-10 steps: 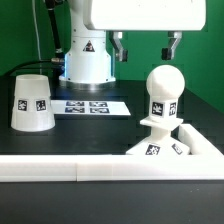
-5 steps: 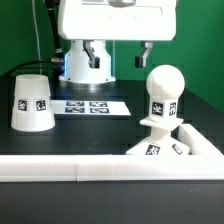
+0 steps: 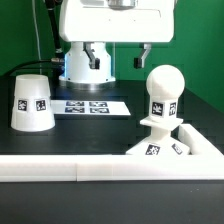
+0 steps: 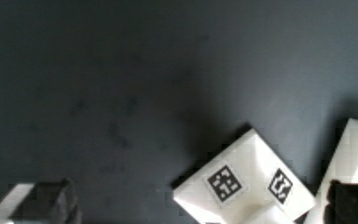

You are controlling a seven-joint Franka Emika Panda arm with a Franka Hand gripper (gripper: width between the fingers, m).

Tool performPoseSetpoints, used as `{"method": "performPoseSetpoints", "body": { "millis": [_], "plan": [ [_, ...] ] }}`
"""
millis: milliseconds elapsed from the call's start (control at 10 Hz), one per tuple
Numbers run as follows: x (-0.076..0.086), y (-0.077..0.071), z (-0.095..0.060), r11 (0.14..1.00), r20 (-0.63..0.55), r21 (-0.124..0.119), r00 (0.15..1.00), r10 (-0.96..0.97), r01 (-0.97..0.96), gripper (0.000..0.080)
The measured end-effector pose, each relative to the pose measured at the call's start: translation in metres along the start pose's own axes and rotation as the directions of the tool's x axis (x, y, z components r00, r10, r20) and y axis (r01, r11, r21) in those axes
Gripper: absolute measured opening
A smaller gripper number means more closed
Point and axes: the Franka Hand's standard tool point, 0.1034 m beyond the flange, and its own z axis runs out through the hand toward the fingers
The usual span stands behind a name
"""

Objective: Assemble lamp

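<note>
Judging progress: roughly two of three parts look joined; the last one waits.
Bulb (image 3: 163, 92): stands upright on the base (image 3: 160, 141) at the exterior view's right, seemingly seated there, though the joint itself is too small to confirm.
Shade (image 3: 31, 101): rests right way up, wide end on the table (image 3: 100, 135), at the exterior view's left, well apart from the bulb.
Gripper (image 3: 118, 55): hangs above the table's middle, fingers spread and grasping nothing.
Marker board (image 4: 247, 172): lies flat on the table, between shade and base.
Left to do: likely fetching the shade and setting it over the bulb.
</note>
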Motion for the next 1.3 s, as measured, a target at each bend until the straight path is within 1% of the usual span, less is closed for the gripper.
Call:
{"method": "performPoseSetpoints", "body": {
  "millis": [100, 200, 300, 400, 500, 600, 1000, 1100, 1300],
  "plan": [
    [-0.020, 0.003, 0.001, 1.000, 0.016, -0.001, 1.000, 0.015, -0.015, 0.0698],
    [-0.039, 0.013, 0.003, 1.000, 0.031, 0.001, 0.999, 0.013, -0.014, 0.0698],
    [-0.049, 0.027, 0.006, 1.000, 0.041, 0.002, 0.999, 0.015, -0.015, 0.0698],
    [-0.055, 0.038, 0.008, 1.000, 0.047, 0.001, 0.999, 0.026, -0.026, 0.0698],
    [-0.058, 0.042, 0.009, 0.999, 0.048, 0.000, 0.998, 0.033, -0.033, 0.0698],
    [-0.058, 0.043, 0.009, 1.000, 0.048, 0.000, 0.998, 0.031, -0.031, 0.0698],
    [-0.067, 0.066, 0.010, 0.999, 0.052, -0.003, 0.998, 0.032, -0.032, 0.0698],
    [-0.070, 0.073, 0.010, 1.000, 0.054, -0.004, 0.998, 0.030, -0.030, 0.0698],
    [-0.085, 0.099, 0.011, 1.000, 0.061, -0.005, 0.998, 0.019, -0.019, 0.0698]
  ]
}}
